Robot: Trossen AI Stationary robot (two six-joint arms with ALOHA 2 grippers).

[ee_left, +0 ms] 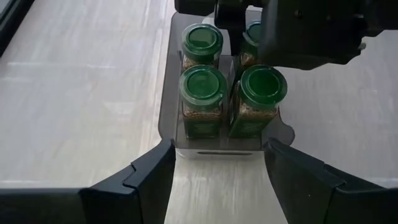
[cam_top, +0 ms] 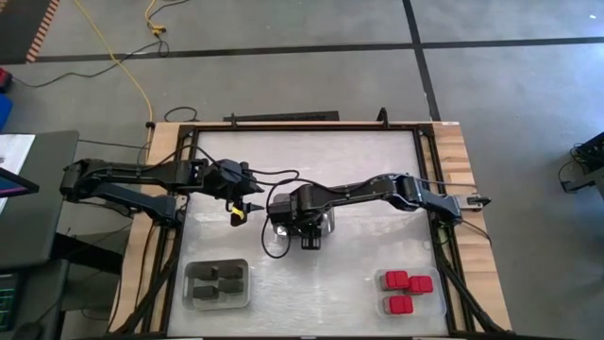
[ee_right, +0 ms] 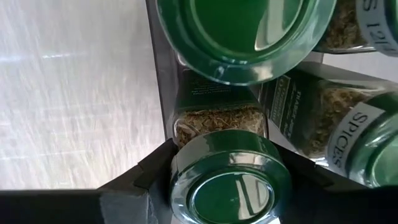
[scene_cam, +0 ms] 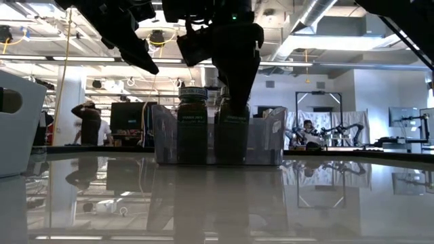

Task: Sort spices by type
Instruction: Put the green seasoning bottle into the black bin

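Gripping: the right pincer (ee_right: 230, 180) is closed on a green-lidded jar (ee_right: 231, 180), its dark fingers clasping the body just under the lid, inside the clear tray (ee_left: 166, 118) at the middle of the bench (cam_top: 377, 161).
Jar feel: judged small, rigid and light; the smooth wall looks slippery and, if glass, breakable.
Best hold: the flat-sided body just below the lid, squeezed across two opposite faces; the round lid would likely turn in the grip.
Neighbours: three more green-lidded jars (ee_left: 201, 40) stand upright in the same tray, packed close, so little room for fingers.
Right arm pose: stretched in from the bench's right side, wrist bent down over the tray.
Left pincer (ee_left: 217, 180): open and empty, hovering just beside the tray's near end, pointing at it.
Other spices: dark boxes (cam_top: 219, 280) in a tray at front left, red-topped boxes (cam_top: 406, 281) at front right.
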